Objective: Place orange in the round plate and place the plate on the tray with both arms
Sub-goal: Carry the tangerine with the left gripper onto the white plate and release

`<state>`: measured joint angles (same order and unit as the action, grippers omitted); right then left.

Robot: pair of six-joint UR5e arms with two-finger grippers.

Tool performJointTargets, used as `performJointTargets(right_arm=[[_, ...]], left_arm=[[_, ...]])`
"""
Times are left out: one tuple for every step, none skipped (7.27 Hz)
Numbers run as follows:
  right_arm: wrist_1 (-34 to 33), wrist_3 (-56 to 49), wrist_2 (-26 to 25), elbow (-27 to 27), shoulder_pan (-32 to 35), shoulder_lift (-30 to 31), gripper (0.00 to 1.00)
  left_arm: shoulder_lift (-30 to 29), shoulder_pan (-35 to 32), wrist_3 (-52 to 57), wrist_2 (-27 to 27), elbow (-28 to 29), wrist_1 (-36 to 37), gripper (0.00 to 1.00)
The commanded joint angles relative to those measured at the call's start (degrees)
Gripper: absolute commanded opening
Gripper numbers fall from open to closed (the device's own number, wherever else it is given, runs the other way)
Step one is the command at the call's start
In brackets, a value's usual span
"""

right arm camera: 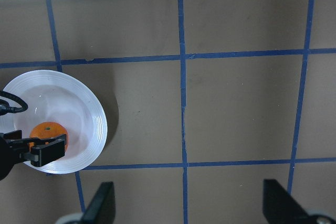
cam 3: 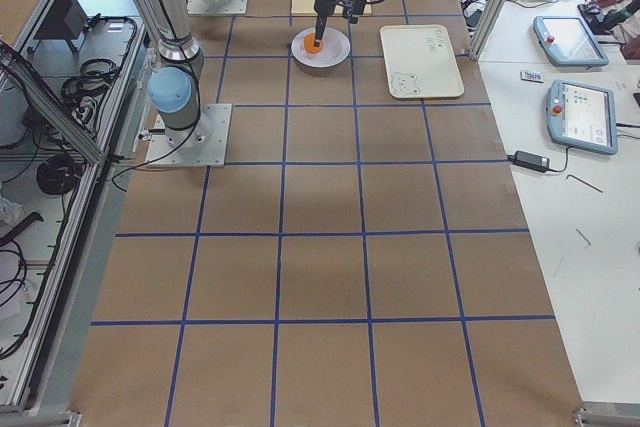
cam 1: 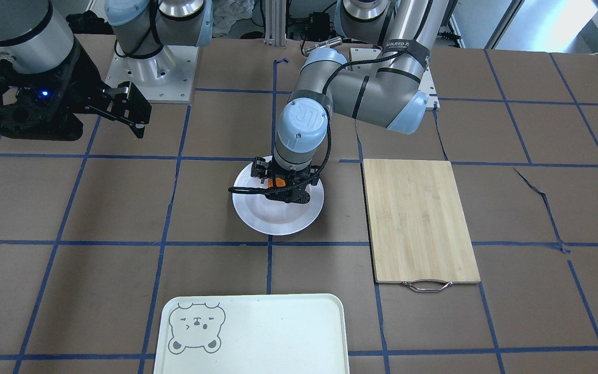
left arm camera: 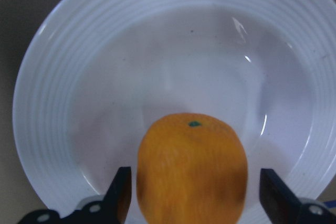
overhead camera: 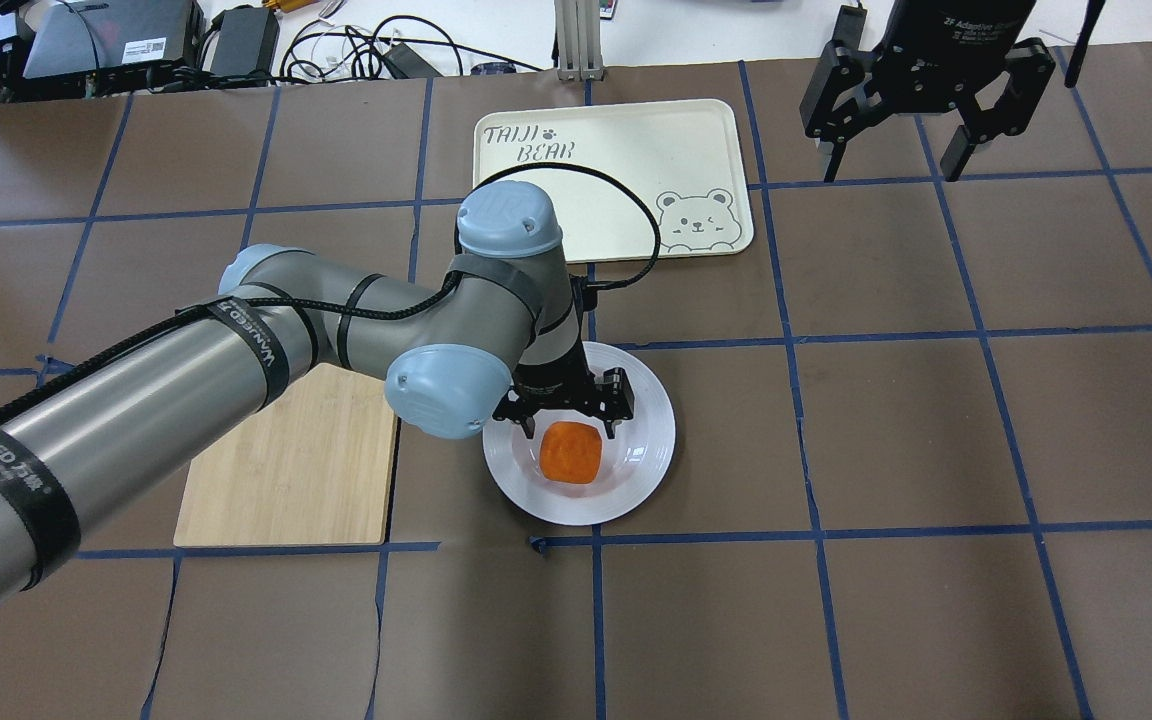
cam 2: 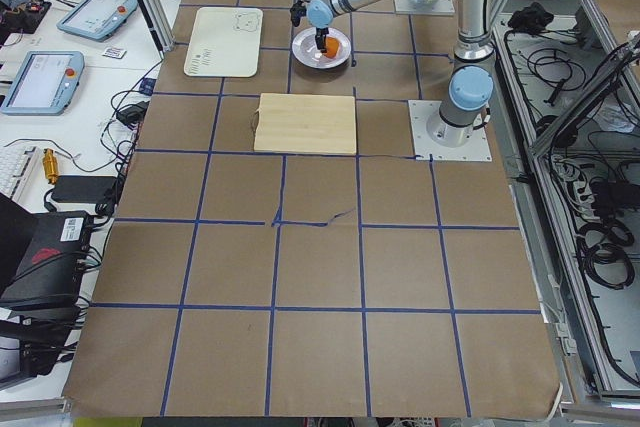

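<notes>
The orange [overhead camera: 571, 452] rests in the sunken centre of the round white plate [overhead camera: 648, 440] at mid-table. My left gripper [overhead camera: 573, 415] hangs straight down over it, open, a finger on each side of the fruit. In the left wrist view the orange [left arm camera: 191, 171] sits between the fingers [left arm camera: 122, 195], with a gap on its right side, and the plate's rim [left arm camera: 52, 103] circles it. The cream bear-face tray [overhead camera: 616, 150] lies beyond the plate, bare. My right gripper [overhead camera: 888, 165] hovers open and high off to the right, with nothing in it; its wrist view shows the plate [right arm camera: 89, 108] at lower left.
A bamboo cutting board [overhead camera: 296, 470] with a metal handle lies on the left of the plate, partly under my left arm. Brown table covering with blue tape lines surrounds everything. Cables and boxes sit past the table's far edge.
</notes>
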<state>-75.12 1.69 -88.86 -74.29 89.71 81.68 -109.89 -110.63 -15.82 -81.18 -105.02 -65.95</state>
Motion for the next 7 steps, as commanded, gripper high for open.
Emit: performJointTargets(right_arm=[[0.1, 0.1, -0.2, -0.1, 0.0, -0.8, 1.0], [0.1, 0.4, 0.0, -0.1, -0.1, -2.0, 1.0], [-0.2, 0.4, 0.3, -0.3, -0.2, -2.9, 1.0], [-1.2, 0.2, 0.7, -1.7, -0.4, -4.1, 1.0], [-6.4, 0.2, 4.7, -3.5, -0.2, -6.1, 1.0], [-11.8, -2.5, 12.1, -7.1, -0.2, -7.5, 1.0], [-20.9, -5.4, 13.3, -13.7, -0.1, -7.8, 1.0]], left_arm=[[2.4, 3.5, -1.0, -0.1, 3.1, -1.2, 1.0], [4.1, 6.4, -0.6, 0.1, 6.6, -4.9, 1.0], [5.4, 9.2, 1.1, 0.1, 12.2, -15.0, 1.0], [7.0, 10.6, 1.6, 0.0, 19.1, -25.8, 1.0], [9.1, 10.4, 1.6, -0.1, 23.4, -32.2, 1.0], [12.2, 10.5, 1.6, 0.0, 24.9, -32.9, 1.0], [15.3, 10.2, 1.7, -0.3, 23.7, -32.5, 1.0]])
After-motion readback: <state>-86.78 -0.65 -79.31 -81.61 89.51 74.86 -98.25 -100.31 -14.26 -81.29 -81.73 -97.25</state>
